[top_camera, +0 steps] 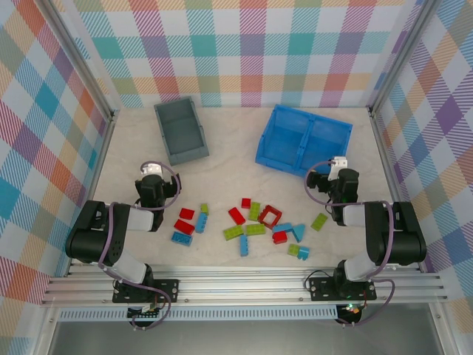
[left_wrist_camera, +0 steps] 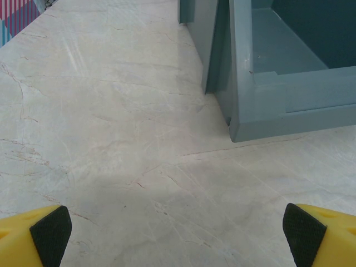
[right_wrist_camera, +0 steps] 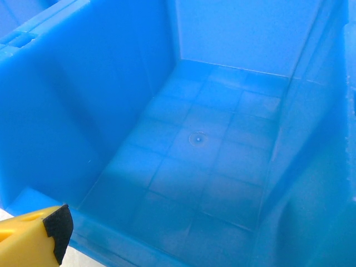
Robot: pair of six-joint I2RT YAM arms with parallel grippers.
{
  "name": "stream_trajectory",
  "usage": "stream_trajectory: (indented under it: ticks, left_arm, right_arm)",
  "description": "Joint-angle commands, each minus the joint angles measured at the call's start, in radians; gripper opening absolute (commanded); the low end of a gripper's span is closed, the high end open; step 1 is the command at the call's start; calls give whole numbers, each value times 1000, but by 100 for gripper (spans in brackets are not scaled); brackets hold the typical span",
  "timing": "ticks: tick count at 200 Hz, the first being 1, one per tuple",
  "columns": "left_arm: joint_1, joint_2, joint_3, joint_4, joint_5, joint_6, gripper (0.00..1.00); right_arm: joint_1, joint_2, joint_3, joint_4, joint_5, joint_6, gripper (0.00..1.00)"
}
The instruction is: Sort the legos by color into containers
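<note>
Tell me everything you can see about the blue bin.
The blue bin is bright blue, glossy plastic. It is rectangular, with a middle wall splitting it into two side-by-side compartments, both empty. It sits upright on the table, slightly askew, at the far right, with the grey bin apart to its left. In the right wrist view, one compartment's floor shows a faint grid and a small round mark. The right tool is at its near edge; whether they touch cannot be judged.

On the tabletop point(top_camera: 229, 140), the legos point(top_camera: 255, 229) lie scattered in front, the small bin point(top_camera: 181, 131) behind them to the left, the divided bin point(top_camera: 284, 138) behind to the right.
</note>
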Motion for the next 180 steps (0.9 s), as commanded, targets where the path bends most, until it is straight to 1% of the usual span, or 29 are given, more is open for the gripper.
stream_trajectory:
  ticks: [1,11,17,26,31,39,40,41,53,71,85,99,115,122,131,137,145,156,159,170,174,180]
  left_arm:
    - [21,0,11,39,-7,-6,100]
    - [20,-1,9,41,-8,-7,100]
    - [21,-6,6,49,-7,-5,100]
    - [20,-51,13,-6,16,4,100]
    - [16,-100,29,-87,19,10,100]
    - [3,-201,70,-256,-29,-18,100]
    - [3,-224,78,-256,-36,-22,100]
    - [3,-224,85,-302,-40,-27,100]
    - [-6,-359,128,-461,-61,-64,100]
    - [-47,-547,153,-606,-118,-98,100]
    - [-85,-673,191,-729,-167,-119,100]
    - [-120,-767,262,-863,-211,-129,100]
    - [-150,-824,362,-984,-221,-129,100]
    - [-157,-823,428,-1046,-231,-158,100]
    - [-157,-787,528,-1171,-230,-244,100]
    - [-154,-748,605,-1267,-183,-287,100]
    - [-153,-683,690,-1375,-99,-312,100]
    - [-144,-593,759,-1464,-76,-404,100]
    - [-135,-566,779,-1487,-58,-420,100]
    - [-81,-461,876,-1572,32,-434,100]
    - [-64,-419,912,-1601,58,-435,100]
    - [-41,-359,967,-1648,82,-436,100]
  right_arm:
    - [-4,1,18,11,-27,-8,100]
    - [-4,-2,15,14,-24,-8,100]
    - [-2,-8,15,12,3,1,100]
    - [-2,-32,27,-24,30,15,100]
    - [-3,-53,37,-57,33,14,100]
    - [-1,-103,60,-136,45,15,100]
    - [-1,-108,62,-141,49,17,100]
    - [-1,-117,65,-160,53,17,100]
    - [1,-216,83,-263,86,29,100]
    - [8,-414,115,-387,151,55,100]
    - [13,-546,196,-533,196,72,100]
    - [21,-635,299,-662,206,88,100]
    - [32,-699,435,-787,201,110,100]
    - [34,-707,506,-859,197,140,100]
    - [35,-688,625,-988,193,212,100]
    - [33,-660,711,-1089,185,288,100]
    - [34,-612,830,-1252,148,389,100]
    - [33,-544,945,-1447,83,514,100]
    - [33,-531,953,-1459,49,517,100]
    - [33,-481,981,-1473,-92,451,100]
    - [33,-459,995,-1489,-121,449,100]
    - [33,-421,1025,-1540,-133,459,100]
